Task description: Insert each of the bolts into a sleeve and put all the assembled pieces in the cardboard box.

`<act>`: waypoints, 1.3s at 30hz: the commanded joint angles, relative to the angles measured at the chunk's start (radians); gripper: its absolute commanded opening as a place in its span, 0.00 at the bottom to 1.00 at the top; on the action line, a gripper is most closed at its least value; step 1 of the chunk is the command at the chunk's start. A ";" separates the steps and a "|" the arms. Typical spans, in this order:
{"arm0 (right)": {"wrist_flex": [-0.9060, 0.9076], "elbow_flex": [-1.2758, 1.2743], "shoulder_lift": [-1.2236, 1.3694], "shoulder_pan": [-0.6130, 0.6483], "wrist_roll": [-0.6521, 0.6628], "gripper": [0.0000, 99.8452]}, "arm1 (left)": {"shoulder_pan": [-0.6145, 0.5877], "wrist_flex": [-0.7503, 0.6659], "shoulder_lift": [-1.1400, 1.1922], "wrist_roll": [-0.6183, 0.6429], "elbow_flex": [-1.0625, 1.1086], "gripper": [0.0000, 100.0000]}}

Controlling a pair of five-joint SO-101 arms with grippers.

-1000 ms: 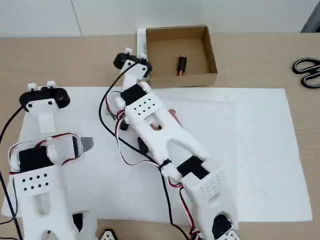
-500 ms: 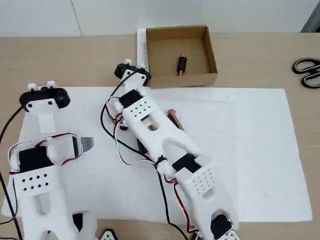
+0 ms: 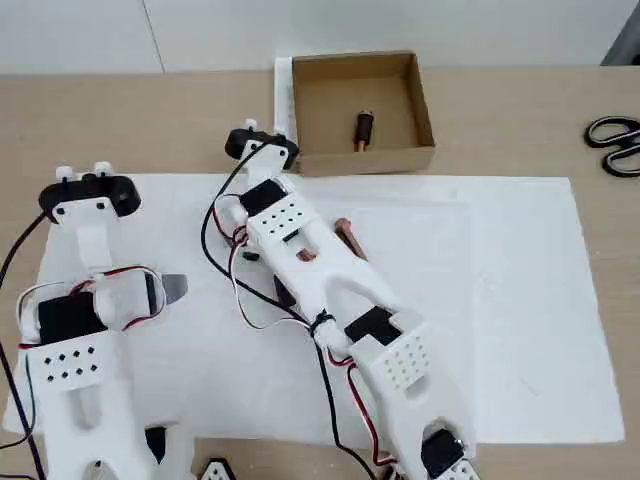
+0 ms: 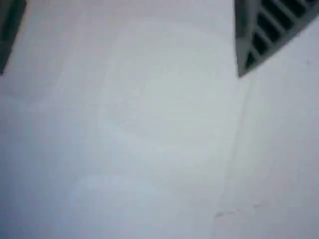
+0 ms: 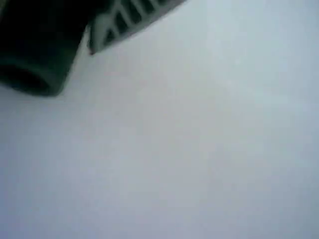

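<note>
High view: arm covers right claw, grip unclear; left claw spread wide.

One cardboard box, at least three bolts, one pair of scissors, two arms.

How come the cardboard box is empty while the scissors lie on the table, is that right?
Not quite. The cardboard box is not empty: the high view shows one dark piece with a copper end lying in it. The scissors do lie on the table.

One assembled piece in the cardboard box; scissors far right
</note>
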State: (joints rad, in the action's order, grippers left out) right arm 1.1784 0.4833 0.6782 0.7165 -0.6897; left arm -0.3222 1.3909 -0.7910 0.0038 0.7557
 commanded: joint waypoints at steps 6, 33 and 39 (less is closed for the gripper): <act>-0.027 0.049 -0.005 0.008 0.038 0.08 | -0.008 0.006 -0.021 -0.005 -0.047 0.28; 0.325 0.121 -0.481 -0.097 0.222 0.08 | 0.002 -0.002 -0.009 0.078 -0.116 0.28; 0.504 0.121 -0.630 -0.237 0.463 0.08 | 0.126 -0.006 0.092 0.176 -0.219 0.28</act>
State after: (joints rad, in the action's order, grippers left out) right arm 1.6157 0.5447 0.1596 0.5416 -0.3322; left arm -0.2532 1.3909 -0.7557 0.1343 0.6145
